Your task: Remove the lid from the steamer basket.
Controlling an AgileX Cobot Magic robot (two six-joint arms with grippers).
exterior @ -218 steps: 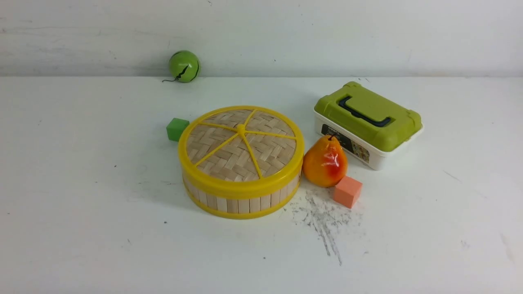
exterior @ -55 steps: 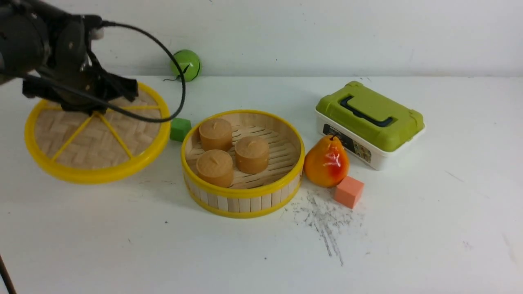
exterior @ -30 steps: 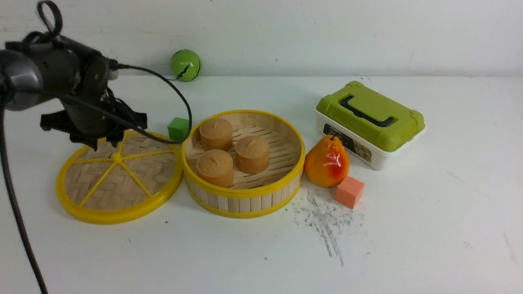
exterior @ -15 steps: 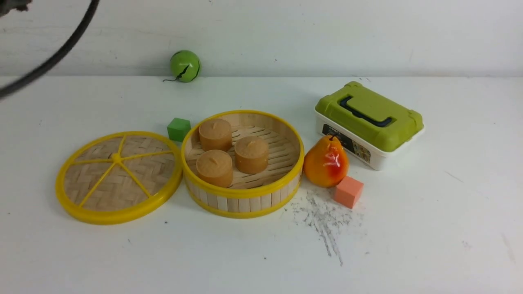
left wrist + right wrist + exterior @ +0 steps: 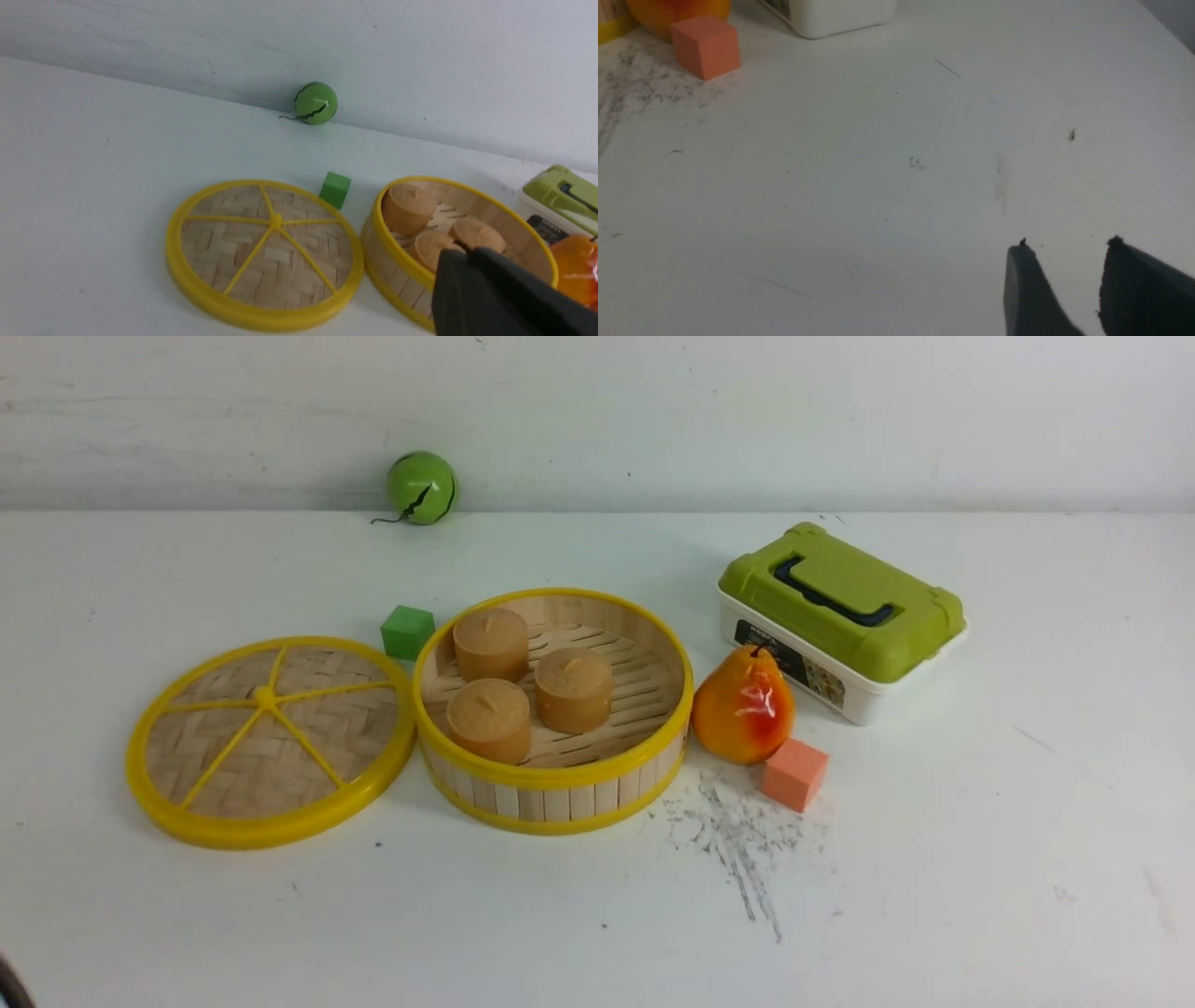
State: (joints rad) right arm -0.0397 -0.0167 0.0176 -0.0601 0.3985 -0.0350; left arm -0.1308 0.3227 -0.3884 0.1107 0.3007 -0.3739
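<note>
From what I see, the task is practically done: the lid point(image 5: 271, 742) is off and lies flat on the table point(image 5: 934, 915), spokes up, just beside the steamer basket point(image 5: 555, 793) on its left side. The two yellow rims are so near that I cannot tell if they touch. The basket stands open, and three brown round cakes point(image 5: 573, 689) sit on its slatted floor. In my judgement nothing is left except to keep the arms away. In the left wrist view the left gripper point(image 5: 465, 252) shows only as one dark mass over the near edge of the basket. It holds nothing, and its jaws are together. The right gripper point(image 5: 1069, 247) hangs over bare table with its jaws apart and nothing between them, well apart from the basket. Around the basket there is a green cube point(image 5: 407, 632) just behind, near where lid and basket meet, and a green ball point(image 5: 421, 486) far back at the wall. A pear point(image 5: 743, 706) is at the basket's right side, an orange cube point(image 5: 794, 774) just beside it, and a white box with green lid point(image 5: 840, 616) behind them. Nothing lies on the lid or blocks it.
</note>
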